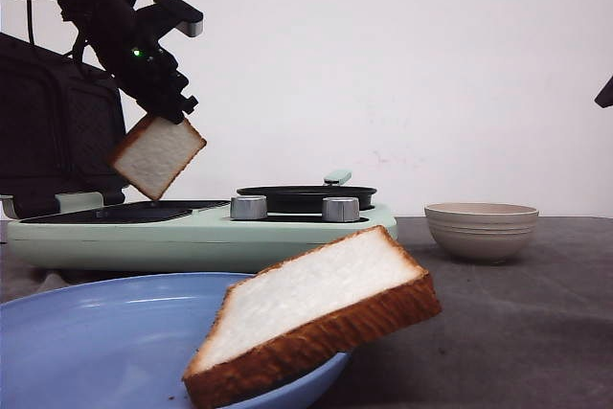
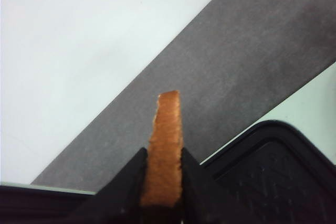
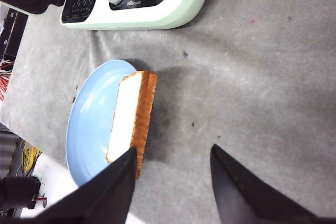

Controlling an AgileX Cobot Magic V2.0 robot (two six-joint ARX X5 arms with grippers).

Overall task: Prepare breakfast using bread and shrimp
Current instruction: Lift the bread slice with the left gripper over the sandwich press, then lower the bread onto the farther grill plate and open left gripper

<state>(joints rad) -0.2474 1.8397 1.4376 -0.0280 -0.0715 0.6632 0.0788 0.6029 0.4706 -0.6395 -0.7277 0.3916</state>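
Above the griddle (image 1: 134, 213), our left gripper (image 1: 165, 114) pinches one bread slice (image 1: 158, 155) by its crust, likely to lay it down; right gripper (image 3: 170, 174) spread, near second slice (image 3: 131, 121) on plate (image 3: 89, 124).

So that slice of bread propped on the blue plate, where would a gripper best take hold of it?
Probably by the raised crust edge of the bread slice, coming from the bowl's side. That edge overhangs the blue plate's rim, so fingers could close on both faces. The open right gripper is already nearby.
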